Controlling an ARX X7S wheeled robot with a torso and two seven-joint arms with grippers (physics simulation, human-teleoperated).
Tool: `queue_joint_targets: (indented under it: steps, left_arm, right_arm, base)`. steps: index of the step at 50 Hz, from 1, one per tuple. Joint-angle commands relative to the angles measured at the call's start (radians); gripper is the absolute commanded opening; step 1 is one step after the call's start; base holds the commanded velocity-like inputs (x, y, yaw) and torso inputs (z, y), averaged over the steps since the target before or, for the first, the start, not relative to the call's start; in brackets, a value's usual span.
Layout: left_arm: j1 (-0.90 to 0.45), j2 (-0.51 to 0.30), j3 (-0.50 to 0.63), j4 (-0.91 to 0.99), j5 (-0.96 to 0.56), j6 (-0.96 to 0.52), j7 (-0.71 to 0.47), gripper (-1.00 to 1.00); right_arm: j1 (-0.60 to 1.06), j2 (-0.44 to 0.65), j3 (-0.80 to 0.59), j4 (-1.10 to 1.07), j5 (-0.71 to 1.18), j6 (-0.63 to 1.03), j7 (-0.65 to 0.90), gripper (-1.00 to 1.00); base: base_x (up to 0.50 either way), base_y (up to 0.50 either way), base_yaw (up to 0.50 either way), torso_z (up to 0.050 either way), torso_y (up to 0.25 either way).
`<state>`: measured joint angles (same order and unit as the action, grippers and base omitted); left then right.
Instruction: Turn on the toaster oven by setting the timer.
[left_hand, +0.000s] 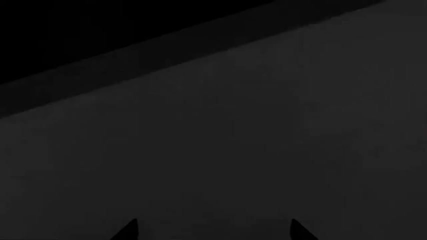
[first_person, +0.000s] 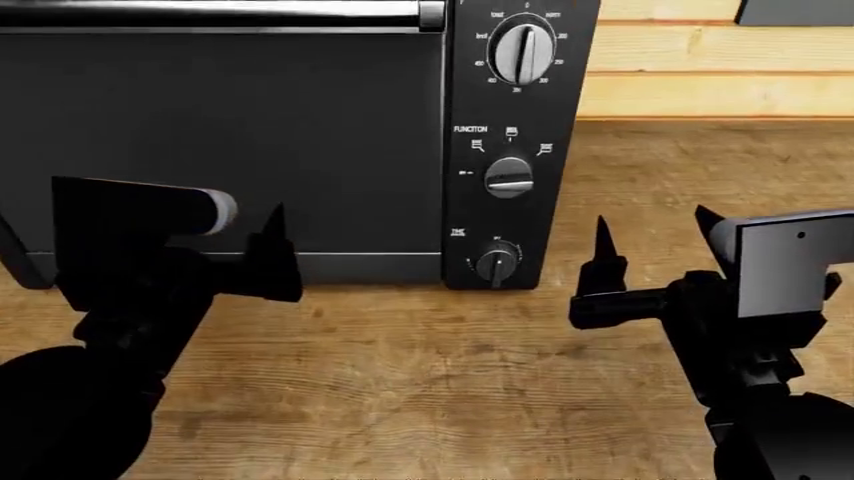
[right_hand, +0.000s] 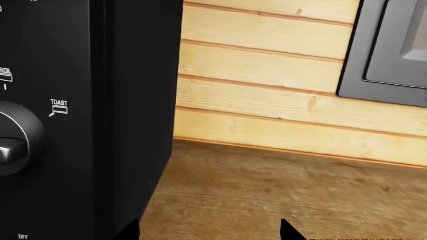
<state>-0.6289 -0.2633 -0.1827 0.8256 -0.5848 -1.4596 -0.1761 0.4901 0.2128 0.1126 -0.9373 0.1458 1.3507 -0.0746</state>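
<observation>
The toaster oven (first_person: 227, 140) sits on the wooden counter (first_person: 441, 380), glass door dark so I can't see inside. The timer (first_person: 498, 263) is the small bottom knob, pointer roughly upright. The left gripper (first_person: 274, 262) is open and empty; the right gripper (first_person: 654, 250) is spread wide, empty, just right of the timer.

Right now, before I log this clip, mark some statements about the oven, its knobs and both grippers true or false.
1. The right gripper is clamped on the timer knob. False: it is open, apart from the knob, to its right.
2. The toaster oven stands on a wooden counter. True.
3. The timer is the top knob. False: it is the lowest of three.
4. The left gripper is in front of the glass door. True.
5. The wall behind is wooden planks. True.
</observation>
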Motion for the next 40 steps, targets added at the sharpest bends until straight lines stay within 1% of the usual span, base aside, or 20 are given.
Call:
queue_joint_targets:
  steps: [1,15,18,21,24,26,27,29,32,33,35,38,40]
  left_arm:
    - [-0.010,0.003,-0.017,-0.042,-0.047,0.020,-0.019,1.00]
    - [-0.032,0.003,-0.016,-0.052,-0.063,0.012,-0.034,1.00]
    - [-0.043,-0.006,-0.047,-0.035,-0.076,-0.022,-0.042,1.00]
    - [-0.059,-0.026,-0.076,-0.022,-0.082,-0.048,-0.052,1.00]
    - [-0.070,-0.044,-0.094,-0.010,-0.091,-0.067,-0.061,1.00]
    - [-0.075,-0.057,-0.104,0.002,-0.101,-0.079,-0.063,1.00]
    - [-0.075,-0.073,-0.112,0.016,-0.109,-0.089,-0.063,1.00]
    - [-0.078,-0.108,-0.143,0.038,-0.168,-0.109,-0.088,1.00]
    - [-0.078,-0.161,-0.154,0.039,-0.295,-0.109,-0.197,1.00]
    - [-0.074,-0.176,-0.160,0.038,-0.325,-0.108,-0.226,1.00]
    - [-0.076,-0.201,-0.168,0.032,-0.360,-0.106,-0.272,1.00]
    - [-0.058,-0.250,-0.204,0.029,-0.392,-0.087,-0.272,1.00]
    - [-0.056,-0.267,-0.243,0.037,-0.423,-0.086,-0.264,1.00]
  right_arm:
    - [-0.001,-0.002,0.000,-0.009,0.001,0.004,0.013,1.00]
    - [0.026,0.007,-0.007,-0.049,0.015,0.076,0.021,1.00]
    - [0.051,0.005,0.001,-0.062,0.025,0.127,0.016,1.00]
    - [0.089,0.002,0.011,-0.081,0.046,0.214,0.009,1.00]
    - [0.088,0.018,0.022,-0.065,0.118,0.220,0.055,1.00]
    - [0.094,0.051,0.051,-0.050,0.270,0.220,0.163,1.00]
    - [0.102,0.077,0.079,-0.036,0.407,0.220,0.259,1.00]
    - [0.131,0.143,0.145,0.024,0.707,0.219,0.557,1.00]
    - [0.172,0.192,0.165,0.094,1.157,0.216,0.873,1.00]
    - [0.182,0.203,0.159,0.106,1.267,0.213,0.950,1.00]
    - [0.190,0.215,0.145,0.131,1.368,0.200,1.050,1.00]
    - [0.197,0.228,0.119,0.154,1.457,0.174,1.140,1.00]
    - [0.200,0.235,0.106,0.168,1.492,0.159,1.176,1.00]
  base:
    - [0.00,0.00,0.00,0.000,0.000]
    - [0.00,0.00,0.00,0.000,0.000]
    - [0.00,0.00,0.00,0.000,0.000]
    - [0.00,0.00,0.00,0.000,0.000]
    - [0.00,0.00,0.00,0.000,0.000]
    - [0.00,0.00,0.00,0.000,0.000]
    - [0.00,0.00,0.00,0.000,0.000]
    - [0.00,0.00,0.00,0.000,0.000]
    - [0.00,0.00,0.00,0.000,0.000]
    - [0.00,0.00,0.00,0.000,0.000]
    - [0.00,0.00,0.00,0.000,0.000]
    - [0.00,0.00,0.00,0.000,0.000]
    - [0.00,0.00,0.00,0.000,0.000]
